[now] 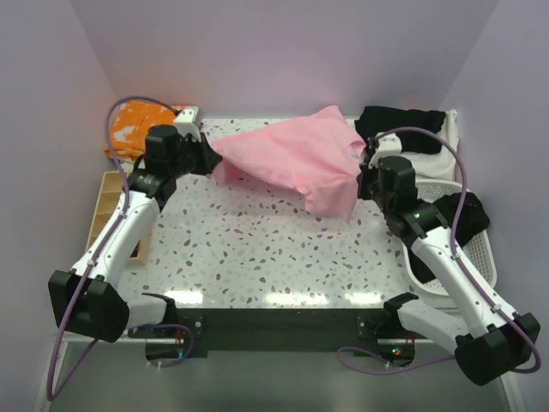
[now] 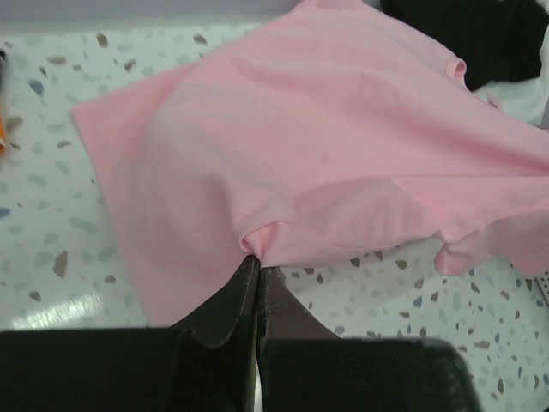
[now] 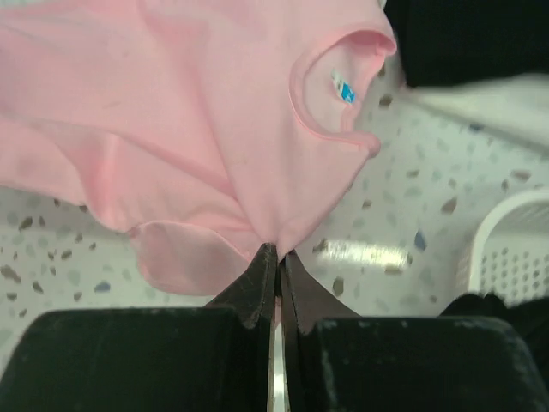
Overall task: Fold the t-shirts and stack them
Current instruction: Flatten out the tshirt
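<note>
A light pink t-shirt hangs stretched between both arms above the back of the speckled table. My left gripper is shut on its left edge; in the left wrist view the pink t-shirt bunches at the closed tips of my left gripper. My right gripper is shut on the right side, and the right wrist view has the pink t-shirt pinched below its collar by my right gripper. A black t-shirt and an off-white t-shirt lie at the back right.
A white basket with dark cloth in it stands at the right edge. An orange patterned cloth sits at the back left above a wooden tray. Lavender walls close in the back and sides.
</note>
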Motion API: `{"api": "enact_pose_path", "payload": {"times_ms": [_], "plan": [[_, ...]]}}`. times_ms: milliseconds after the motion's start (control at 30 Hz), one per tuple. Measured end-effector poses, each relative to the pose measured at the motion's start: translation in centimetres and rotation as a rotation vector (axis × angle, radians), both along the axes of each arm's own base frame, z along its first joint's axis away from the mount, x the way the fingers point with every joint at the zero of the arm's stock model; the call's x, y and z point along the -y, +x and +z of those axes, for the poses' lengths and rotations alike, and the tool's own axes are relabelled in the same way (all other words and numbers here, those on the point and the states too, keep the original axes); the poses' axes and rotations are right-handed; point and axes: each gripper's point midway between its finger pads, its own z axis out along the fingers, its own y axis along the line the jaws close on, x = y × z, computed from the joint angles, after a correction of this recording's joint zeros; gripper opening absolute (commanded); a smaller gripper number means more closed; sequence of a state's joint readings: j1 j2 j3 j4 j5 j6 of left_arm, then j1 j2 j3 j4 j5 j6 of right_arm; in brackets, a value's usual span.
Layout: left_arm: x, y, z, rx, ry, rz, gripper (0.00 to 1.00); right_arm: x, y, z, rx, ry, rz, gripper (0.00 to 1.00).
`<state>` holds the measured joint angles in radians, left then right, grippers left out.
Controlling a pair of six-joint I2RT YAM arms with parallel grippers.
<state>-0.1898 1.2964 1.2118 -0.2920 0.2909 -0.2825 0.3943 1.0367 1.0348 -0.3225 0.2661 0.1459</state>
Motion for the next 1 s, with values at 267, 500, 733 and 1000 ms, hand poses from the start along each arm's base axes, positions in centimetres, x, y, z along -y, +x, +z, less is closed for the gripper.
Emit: {"api": "enact_pose_path", "payload": {"times_ms": [267, 500, 733, 1000], "plan": [[4.2, -9.6, -12.9, -0.328, 0.043, -0.137, 0.0, 0.6, -7.9, -8.7, -0.298, 0.085, 0.013, 0.08], [2.1, -12.5, -9.8, -0.315, 0.054, -0.065, 1.0, 1.4, -12.3, -7.6, -0.338, 0.182, -0.011, 0.82], [0.4, -10.3, -2.6, -0.194, 0.081, 0.051, 1.0, 2.9, -11.1, -6.3, -0.355, 0.131, -0.125, 0.85], [4.2, -0.8, -1.7, -0.064, 0.066, 0.017, 1.0, 0.9, -2.3, -9.4, -0.376, 0.068, -0.208, 0.85]]}}
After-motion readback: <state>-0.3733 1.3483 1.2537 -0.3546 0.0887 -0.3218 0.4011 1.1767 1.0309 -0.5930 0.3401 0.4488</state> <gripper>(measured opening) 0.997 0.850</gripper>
